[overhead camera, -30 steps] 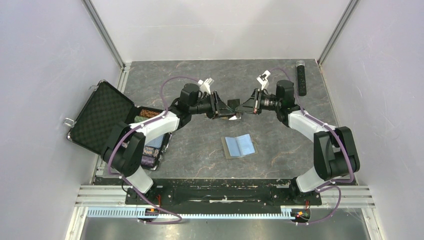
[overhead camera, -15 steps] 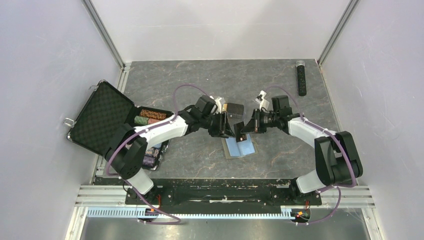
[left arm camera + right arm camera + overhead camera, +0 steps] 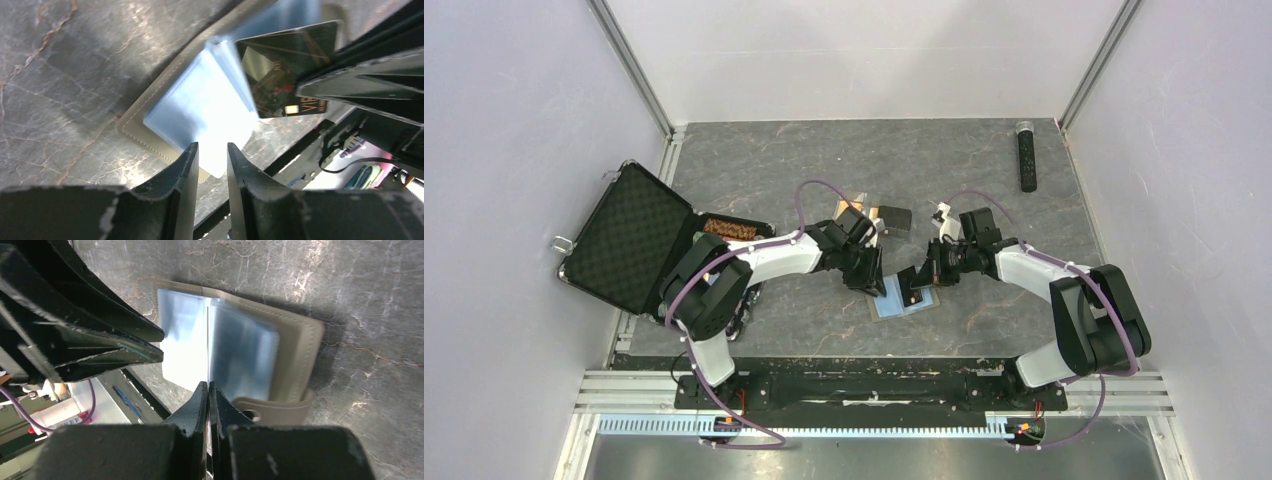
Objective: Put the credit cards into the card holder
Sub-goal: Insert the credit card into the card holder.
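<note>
Grey veined table [image 3: 824,160] fills the floor between pale walls. The card holder [image 3: 902,308] lies open and flat near the middle, toward the near edge, with bare stone around its sides. Its blue sleeves face up inside a taupe border [image 3: 295,340], and the snap tab [image 3: 270,412] sticks out past one edge.

The right gripper [image 3: 207,385] is clenched on one card [image 3: 285,65]. It holds the card on its thin edge, in line with the middle fold of the sleeves; I cannot tell if the card's edge touches them. The left gripper [image 3: 210,147] hangs over the opposite side of the holder with its fingers a little apart, and a sleeve corner shows in the gap. The two grippers are close together.

A small box [image 3: 894,217] sits just behind them. An open black case [image 3: 624,235] stands at the left edge and a microphone [image 3: 1027,158] lies far right.
</note>
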